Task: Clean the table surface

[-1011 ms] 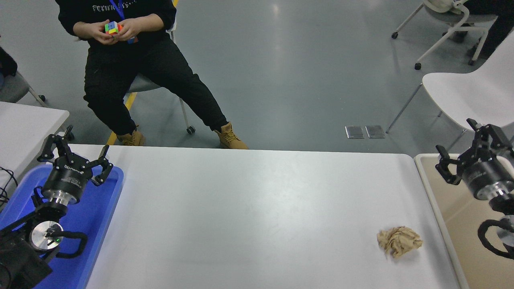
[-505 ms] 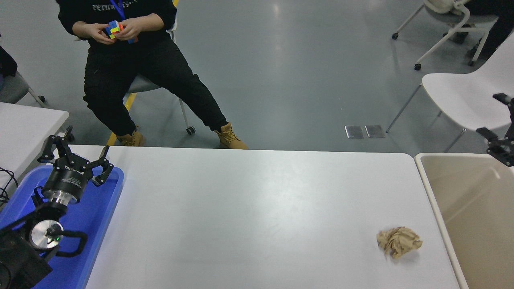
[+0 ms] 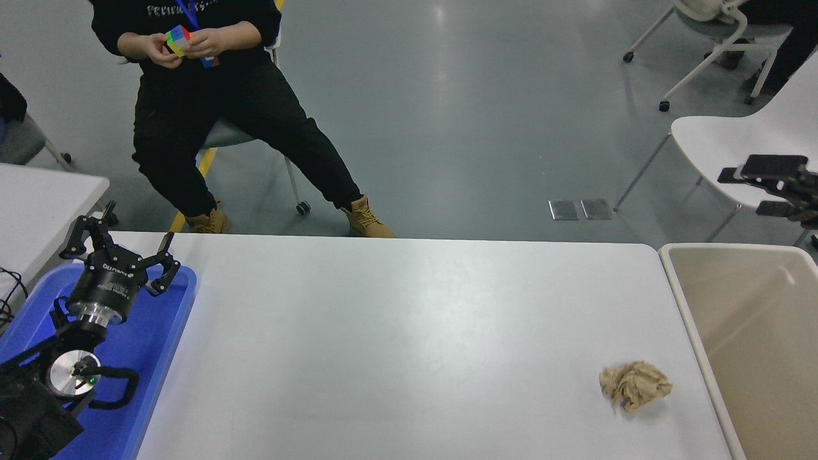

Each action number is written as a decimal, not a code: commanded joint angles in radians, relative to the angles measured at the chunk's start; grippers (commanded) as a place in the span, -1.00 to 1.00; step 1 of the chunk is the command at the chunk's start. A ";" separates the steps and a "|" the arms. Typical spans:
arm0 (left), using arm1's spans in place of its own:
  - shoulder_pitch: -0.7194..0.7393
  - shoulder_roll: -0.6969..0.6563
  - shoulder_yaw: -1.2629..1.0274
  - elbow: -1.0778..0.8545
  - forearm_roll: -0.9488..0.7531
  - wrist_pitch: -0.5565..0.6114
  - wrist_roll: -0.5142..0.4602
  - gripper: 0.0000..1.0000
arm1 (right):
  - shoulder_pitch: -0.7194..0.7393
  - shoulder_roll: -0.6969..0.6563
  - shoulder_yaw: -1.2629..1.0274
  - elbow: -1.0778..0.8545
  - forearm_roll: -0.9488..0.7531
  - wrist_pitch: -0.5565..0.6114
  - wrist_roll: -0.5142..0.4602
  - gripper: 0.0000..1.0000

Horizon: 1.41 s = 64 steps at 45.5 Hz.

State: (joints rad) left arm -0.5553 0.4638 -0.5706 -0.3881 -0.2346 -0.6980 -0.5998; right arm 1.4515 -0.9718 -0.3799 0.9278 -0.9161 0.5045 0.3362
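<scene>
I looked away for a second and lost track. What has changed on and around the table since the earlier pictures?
The right gripper has swung up and back from over the beige bin to the right edge, above the bin's far rim, holding nothing. The crumpled brown paper lies where it was on the table surface, untouched. The left gripper stays parked, open, over the blue tray. The seated person keeps turning a colour cube.

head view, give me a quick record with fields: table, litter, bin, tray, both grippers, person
table: white table surface, bare but for one item
litter: crumpled brown paper ball, near right edge
bin: beige bin, right of table
tray: blue tray, left edge
left gripper: open, above tray
right gripper: right edge, above bin, state unclear
person: seated beyond table, holding puzzle cube
</scene>
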 commanded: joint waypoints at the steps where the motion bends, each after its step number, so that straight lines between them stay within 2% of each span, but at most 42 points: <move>1: 0.000 0.001 0.000 0.000 0.000 0.000 0.000 1.00 | 0.090 0.154 -0.208 -0.001 -0.214 0.016 -0.002 0.97; 17: 0.000 0.001 0.000 0.000 0.000 0.000 0.000 1.00 | 0.061 0.286 -0.343 0.013 -0.306 0.012 0.000 0.97; 28: 0.000 0.001 0.000 0.000 0.000 0.000 0.000 1.00 | -0.036 0.352 -0.341 0.003 -0.316 0.014 0.000 0.97; 42: 0.000 0.001 0.000 0.000 0.000 0.000 0.000 1.00 | -0.140 0.403 -0.326 -0.026 -0.316 0.003 -0.002 0.97; 52: 0.000 0.001 0.000 0.000 0.000 0.000 0.000 1.00 | -0.232 0.433 -0.323 -0.090 -0.313 -0.057 0.000 0.97; 64: 0.000 -0.001 0.000 0.000 0.000 0.000 0.000 1.00 | -0.275 0.440 -0.320 -0.086 -0.311 -0.095 -0.002 0.97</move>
State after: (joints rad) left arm -0.5553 0.4644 -0.5706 -0.3881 -0.2347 -0.6980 -0.5992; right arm 1.2314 -0.5454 -0.7015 0.8549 -1.2287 0.4502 0.3349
